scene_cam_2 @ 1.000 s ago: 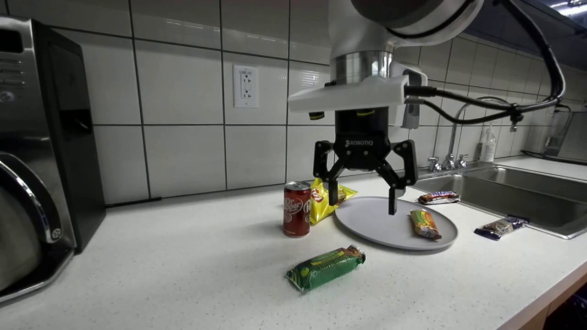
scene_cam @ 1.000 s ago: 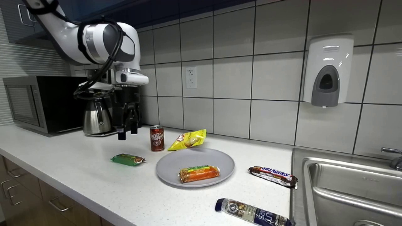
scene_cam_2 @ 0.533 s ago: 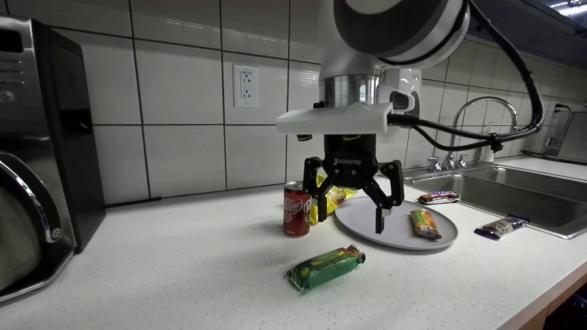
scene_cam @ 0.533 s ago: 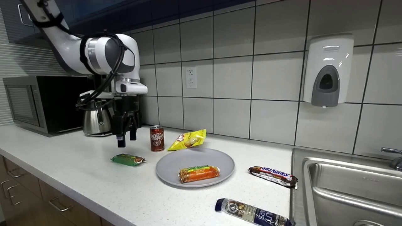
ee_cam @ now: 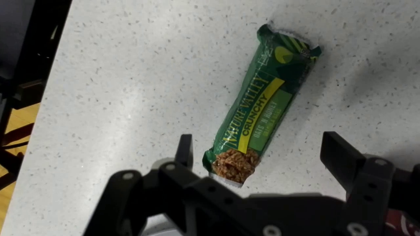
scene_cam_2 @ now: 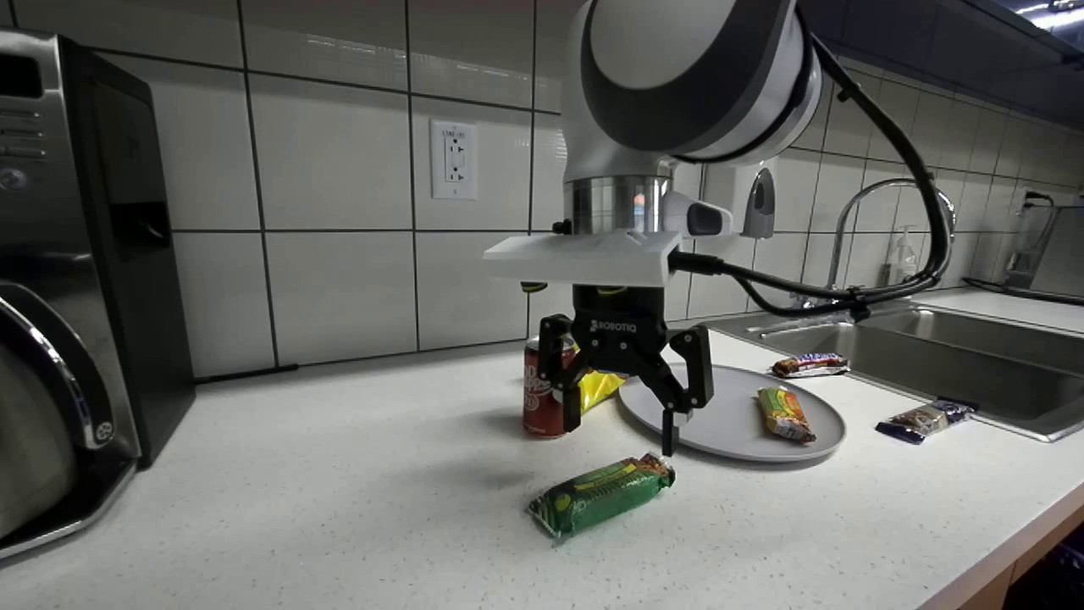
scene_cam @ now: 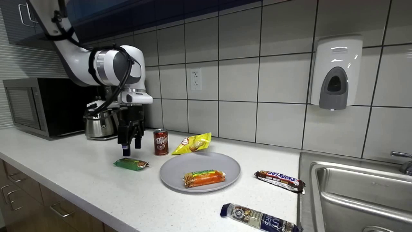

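Green granola bar [ee_cam: 259, 105], marked Nature Valley Crunchy, lies flat on bench [scene_cam_2: 339, 525], at a slant in wrist view. Its brown oat end points twd grey plate [scene_cam: 172, 175] in both exterior views. Gripper [scene_cam_2: 621, 434] hangs just above, pointing down, released: fingers [ee_cam: 186, 150] spread wide, approx. one either side of the oat end in wrist view, w/ bench showing btwn each & the wrapper. Arm [scene_cam: 106, 66] above is white/grey.

Farther back: red Dr Pepper can [scene_cam_2: 535, 407], upright, partly hidden by gripper in an exterior view; a bit of it shows at btm RH corner of wrist view. Just beside can, yellow snack pkt [scene_cam: 194, 143], close to plate rim; can't tell if touching. Plate is round & carries an orange-wrapped granola bar [scene_cam: 204, 178], off-centre. Past plate, nr sink [scene_cam: 317, 199]: Snickers bar [scene_cam: 280, 181], brown wrapper, & dk-blue-ended nut bar [scene_cam: 257, 217], both flat, well apart from gripper.

Bkgd: tiled wall [scene_cam: 238, 122] w/ elec. outlet [scene_cam_2: 455, 159] & white/grey soap dispenser [scene_cam: 336, 72] mounted nr sink. Opp. end, microwave [scene_cam: 61, 106] & s/steel jug [scene_cam: 99, 127] nr it, jug partly hidden. Wood-look drawers [scene_cam: 61, 209] w/ metal handles under bench.
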Tool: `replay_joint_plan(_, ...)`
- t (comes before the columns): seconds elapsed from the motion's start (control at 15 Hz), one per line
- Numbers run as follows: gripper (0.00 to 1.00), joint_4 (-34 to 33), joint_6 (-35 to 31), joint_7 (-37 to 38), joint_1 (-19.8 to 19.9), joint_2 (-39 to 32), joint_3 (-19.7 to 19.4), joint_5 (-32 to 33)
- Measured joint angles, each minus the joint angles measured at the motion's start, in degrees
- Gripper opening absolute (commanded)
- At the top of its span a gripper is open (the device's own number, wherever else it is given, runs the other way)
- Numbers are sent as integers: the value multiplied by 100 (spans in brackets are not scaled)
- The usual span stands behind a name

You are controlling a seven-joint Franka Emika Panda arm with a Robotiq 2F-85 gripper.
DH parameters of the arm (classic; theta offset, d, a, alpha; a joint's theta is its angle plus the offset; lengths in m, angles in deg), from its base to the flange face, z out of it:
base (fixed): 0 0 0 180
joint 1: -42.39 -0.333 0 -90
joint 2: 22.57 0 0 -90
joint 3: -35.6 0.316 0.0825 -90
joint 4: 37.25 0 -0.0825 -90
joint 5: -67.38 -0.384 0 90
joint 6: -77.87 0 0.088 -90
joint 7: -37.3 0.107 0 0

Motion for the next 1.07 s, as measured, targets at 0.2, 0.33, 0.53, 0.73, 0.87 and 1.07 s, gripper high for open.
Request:
replay_joint_plan(0.2,100,-150,-18,2,-65,-200,-18,0)
replay_joint_plan(0.33,100,-241,-26,8,-130,-322,-48,0)
replay_joint_plan(0.53,100,-350,-60,37,-211,-477,-89,0)
replay_joint_plan(0.73,100,-401,-175,95,-278,-585,-149,0)
replay_joint_plan(0.87,100,-412,-252,162,-291,-639,-176,0)
replay_joint_plan(1.07,100,-417,-320,224,-311,-710,-221,0)
